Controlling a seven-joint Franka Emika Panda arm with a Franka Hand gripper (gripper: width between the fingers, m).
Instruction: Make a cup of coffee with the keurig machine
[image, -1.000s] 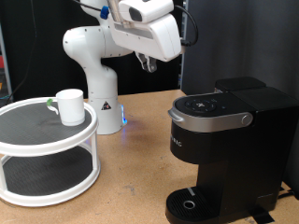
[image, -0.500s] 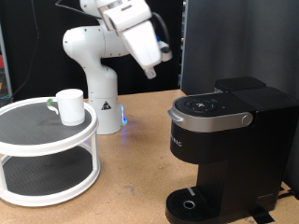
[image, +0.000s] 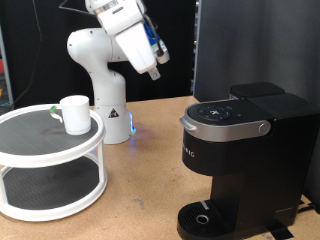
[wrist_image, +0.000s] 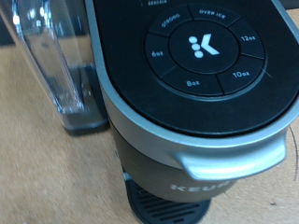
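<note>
- Overhead, gripper (image: 153, 68) hangs high at about 11 o'clock of the keurig machine (image: 240, 150), well apart from it and from the cup (image: 75, 114); fingers too blurred to say how far apart they stand, and nothing shows between them
- Cup sits upright on the top tier of the white two-tier stand (image: 40, 165), at 9 o'clock of the machine, handle toward the exterior view's left; drip tray (image: 205, 217) carries no cup, so judged early in the task
- Wrist view looks down on the round button panel (wrist_image: 199, 49), silver handle (wrist_image: 245, 161) below it, clear water tank (wrist_image: 51, 61) just beside the body; no fingers visible in it
- Doing it well, as a judgement: come at the cup from above, grip across the rim or wall, keep it level, stay off the stand's raised rim
- Room: bare tabletop (image: 150, 180) between stand and machine gives an open lane; robot base (image: 105, 95) stands near the stand at its 1 o'clock, dark panel (image: 250, 45) close behind the machine
</note>
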